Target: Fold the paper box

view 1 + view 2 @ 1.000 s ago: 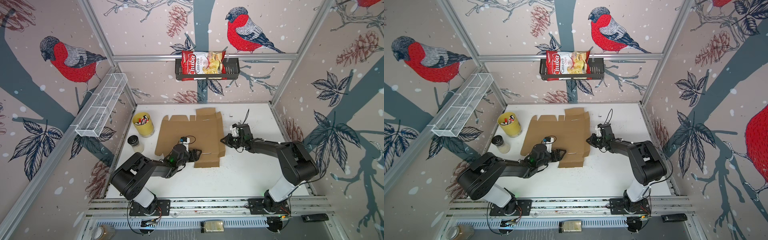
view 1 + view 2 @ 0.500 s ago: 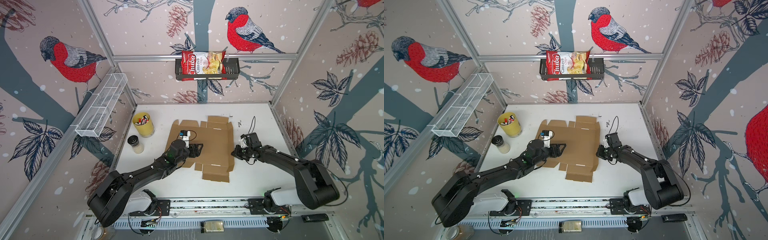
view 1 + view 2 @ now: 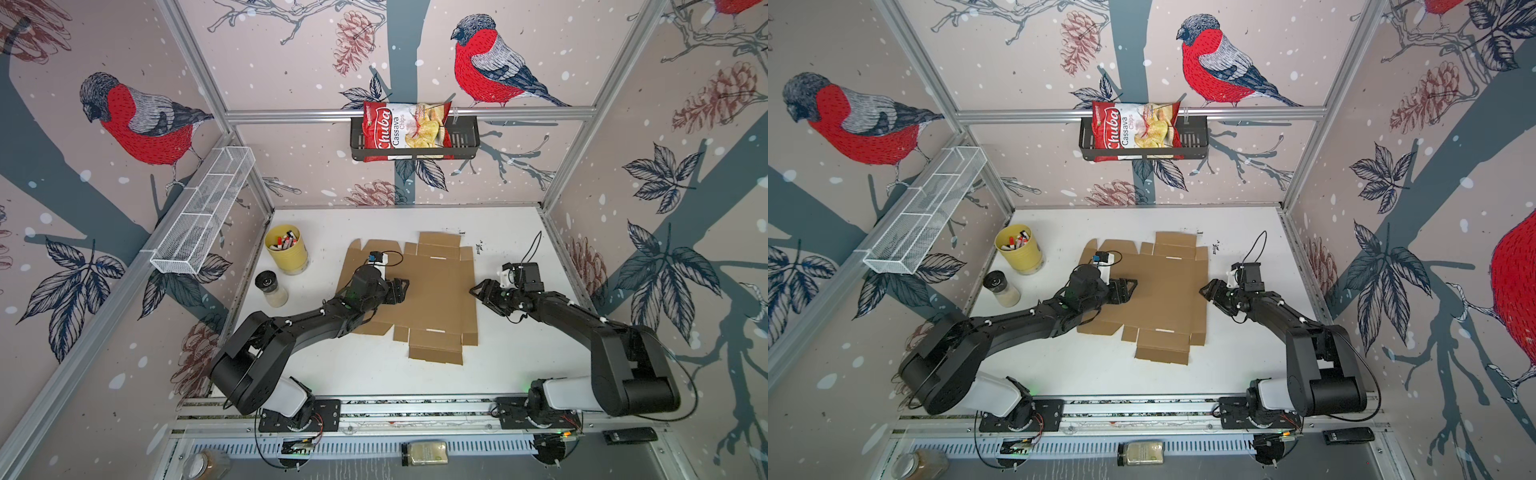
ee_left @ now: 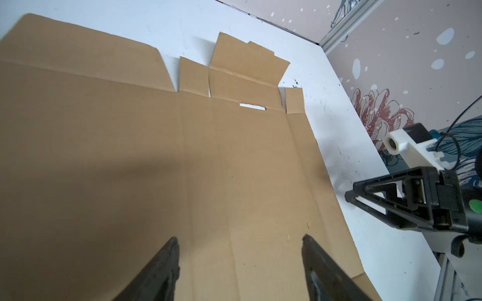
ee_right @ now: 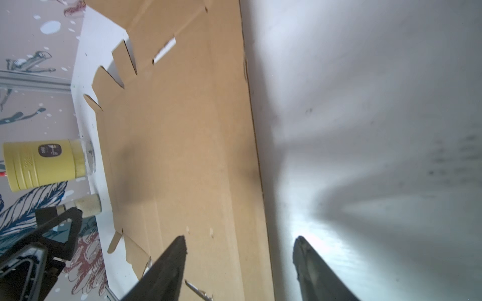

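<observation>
A flat, unfolded paper box (image 3: 432,299) of plain brown cardboard lay near the middle of a white desk (image 3: 519,232). Both top views showed its flaps spread out along the far and near edges, with a narrow slot cut near each. The left arm reached in from the near left, and the left gripper (image 3: 402,291) hung over the left half of the sheet. In the left wrist view its two black fingers (image 4: 167,263) stood well apart with only bare cardboard between them, gripping nothing. The tips did not touch the sheet. The right arm reached in from the near right, and the right gripper (image 3: 478,297) sat just at the box's right edge. In the right wrist view its jaws were also spread wide and empty, one finger over the edge strip of the cardboard and the other over bare desk. At the far left of the desk stood a yellow cup (image 3: 289,253) holding markers, with a small jar (image 3: 272,286) with a black lid just beside it. On the back wall a black basket (image 3: 465,141) held a red bag of cassava chips (image 3: 399,131), and a white wire shelf (image 3: 203,224) hung on the left wall. The walls were printed with red-breasted birds, leaves and pine cones.
</observation>
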### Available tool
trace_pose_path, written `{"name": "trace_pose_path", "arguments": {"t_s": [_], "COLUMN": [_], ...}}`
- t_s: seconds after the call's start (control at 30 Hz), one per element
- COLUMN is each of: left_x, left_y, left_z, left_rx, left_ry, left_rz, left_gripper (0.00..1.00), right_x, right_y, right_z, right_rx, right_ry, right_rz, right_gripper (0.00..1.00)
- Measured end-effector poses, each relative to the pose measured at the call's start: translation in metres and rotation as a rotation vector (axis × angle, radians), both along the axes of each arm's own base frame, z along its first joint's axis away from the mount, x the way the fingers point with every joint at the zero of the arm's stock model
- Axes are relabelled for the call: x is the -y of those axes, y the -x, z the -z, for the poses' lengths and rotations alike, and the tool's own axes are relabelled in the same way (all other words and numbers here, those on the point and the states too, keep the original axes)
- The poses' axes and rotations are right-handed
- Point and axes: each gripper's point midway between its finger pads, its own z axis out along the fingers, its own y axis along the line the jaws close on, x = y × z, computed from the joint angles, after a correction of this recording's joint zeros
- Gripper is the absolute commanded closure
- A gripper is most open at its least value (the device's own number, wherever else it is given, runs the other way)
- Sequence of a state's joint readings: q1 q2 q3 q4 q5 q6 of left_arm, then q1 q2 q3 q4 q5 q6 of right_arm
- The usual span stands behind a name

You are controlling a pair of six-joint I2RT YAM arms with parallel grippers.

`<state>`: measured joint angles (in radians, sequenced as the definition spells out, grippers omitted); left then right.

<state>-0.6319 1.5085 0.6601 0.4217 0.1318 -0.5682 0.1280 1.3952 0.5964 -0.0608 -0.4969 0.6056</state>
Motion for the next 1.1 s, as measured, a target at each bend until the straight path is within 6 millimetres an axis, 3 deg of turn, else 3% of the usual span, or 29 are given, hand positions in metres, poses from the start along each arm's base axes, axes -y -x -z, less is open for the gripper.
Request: {"name": "trace_pose_path", "arguments": {"t_s": [0.13,0.57,0.67,0.83,1.0,1.1], "left_x": [0.008,0.011,0.008,0.002,0.000,0.003], "left_y": [-0.003,0.007,0.013,0.029,0.040,0.049], "left_z": [0.015,0.050,0.058,0.071,0.072,0.072], "left_rx": [-0.032,-0.095,-0.116,-0.145,-0.148,-0.154], "left_ry": [-0.010,-0.025,-0.034,-0.025,0.012,0.036], "left_rz": [0.029,0.069,0.075,0.090,0.091,0.099], "left_gripper": [0.28,0.28,0.29,0.29,0.30,0.30], "right_x": [0.002,-0.023,-0.026,-0.021,-0.021,-0.027], "right_y": [-0.006,-0.031,-0.036,-0.041,-0.041,-0.042], "right_z": [0.005,0.021,0.022,0.024,0.026,0.026], "right_rx": [-0.007,-0.014,-0.006,0.009,0.011,0.025], "right_ry": [0.000,0.051,0.066,0.111,0.111,0.106], "right_rz": [0.008,-0.066,-0.072,-0.069,-0.071,-0.091], "right_gripper": [0.32,0.62,0.60,0.45,0.46,0.54]}}
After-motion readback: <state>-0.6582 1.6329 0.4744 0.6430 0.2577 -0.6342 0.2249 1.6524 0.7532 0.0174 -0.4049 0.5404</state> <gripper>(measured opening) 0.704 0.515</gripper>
